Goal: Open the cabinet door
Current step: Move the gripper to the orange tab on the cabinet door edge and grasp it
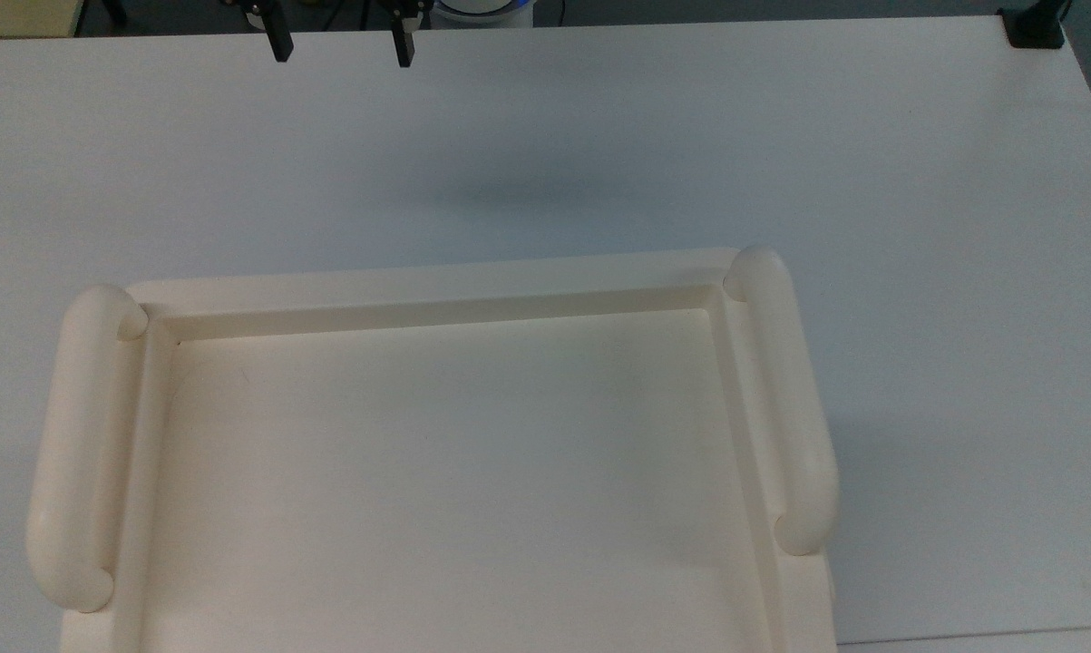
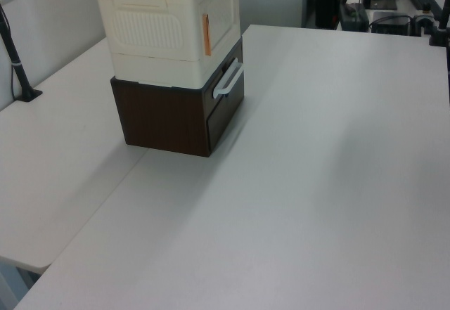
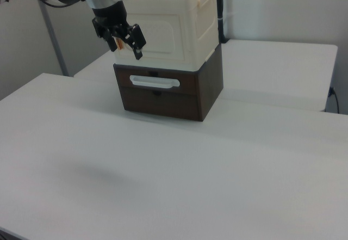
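While the white table (image 3: pixel 163 185) lies bare in front, a brown drawer box (image 3: pixel 168 96) sits farther back with a cream cabinet (image 3: pixel 174 30) on top. The cabinet door (image 3: pixel 155 33) is its flat, shut front. The gripper (image 3: pixel 126 43) hangs well away from the door, fingers (image 1: pixel 279 41) spread open, holding nothing.

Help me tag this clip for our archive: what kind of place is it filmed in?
Most likely a robotics lab or office workroom. A robot arm's gripper hangs open over a broad white table holding one cream cabinet stacked on a dark brown drawer unit. Desks with dark equipment stand behind.
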`<state>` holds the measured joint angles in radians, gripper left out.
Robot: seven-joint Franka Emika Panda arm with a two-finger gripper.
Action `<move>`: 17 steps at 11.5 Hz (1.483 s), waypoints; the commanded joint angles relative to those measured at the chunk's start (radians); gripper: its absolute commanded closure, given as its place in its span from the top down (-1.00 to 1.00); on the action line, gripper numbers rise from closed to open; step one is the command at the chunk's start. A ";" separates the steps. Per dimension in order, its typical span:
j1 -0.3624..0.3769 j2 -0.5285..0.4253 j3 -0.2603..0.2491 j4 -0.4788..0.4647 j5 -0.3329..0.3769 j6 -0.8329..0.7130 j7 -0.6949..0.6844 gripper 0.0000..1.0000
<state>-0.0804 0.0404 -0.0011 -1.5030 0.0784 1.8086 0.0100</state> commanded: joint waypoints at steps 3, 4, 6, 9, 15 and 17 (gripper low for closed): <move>0.120 0.124 -0.008 0.032 0.011 0.277 -0.022 1.00; 0.142 0.142 -0.008 0.032 0.008 0.331 -0.025 1.00; 0.188 0.190 -0.008 0.033 0.003 0.463 -0.016 1.00; 0.273 0.266 -0.025 0.091 0.003 0.586 -0.005 1.00; 0.387 0.369 -0.109 0.150 0.000 0.767 0.076 0.75; 0.393 0.369 -0.108 0.150 -0.014 0.770 0.077 0.38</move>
<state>0.2846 0.3928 -0.0822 -1.3773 0.0767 2.5615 0.0630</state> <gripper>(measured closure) 0.145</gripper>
